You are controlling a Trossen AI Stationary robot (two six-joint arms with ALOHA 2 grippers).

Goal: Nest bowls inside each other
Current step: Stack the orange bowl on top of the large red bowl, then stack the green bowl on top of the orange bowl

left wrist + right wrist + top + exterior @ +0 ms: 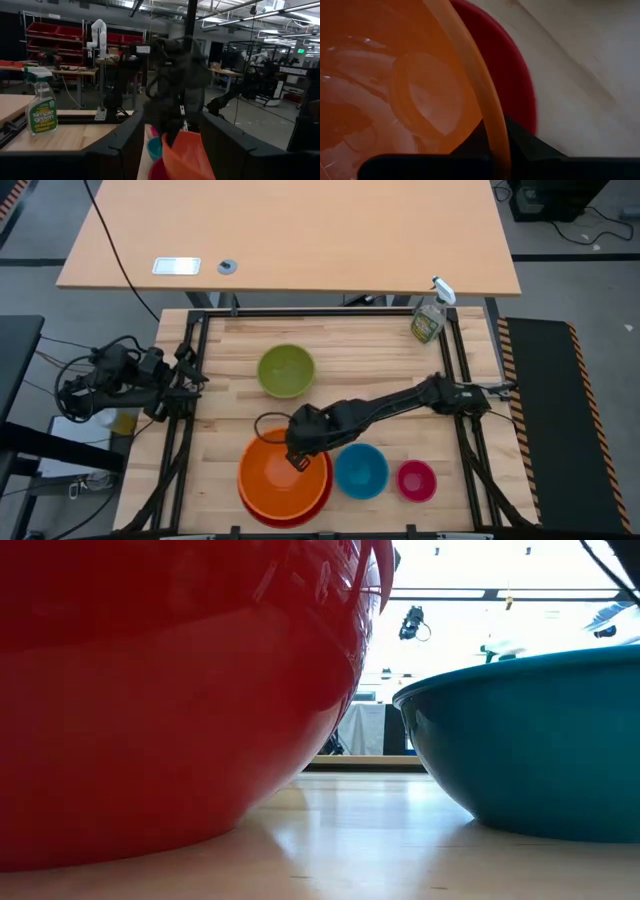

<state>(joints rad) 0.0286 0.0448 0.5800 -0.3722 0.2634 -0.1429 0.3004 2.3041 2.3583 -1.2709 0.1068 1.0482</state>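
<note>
1. The right gripper [297, 459] had its jaws pinched nearly shut on the rim of the orange bowl [280, 472], one finger inside the wall and one outside, going by the right wrist view.
2. That orange bowl sat in the red bowl [300, 510], tipped a bit rather than fully seated, I'd say.
3. Just beside the red bowl on the tabletop [230, 395]: blue bowl [360, 471], then the pink bowl [416, 480] beyond it. The green bowl [286, 370] sat apart from the red one, toward the spray bottle [429, 317].
4. Handling guess: thin, light, stiff plastic, glossy so kinda slippery. A rim pinch looks like the only real hold, and it'll probably swing from that one point.
5. The left gripper [190, 380] was parked above the tabletop, just inside its left edge, well away from the red bowl; couldn't tell its jaws.
</note>
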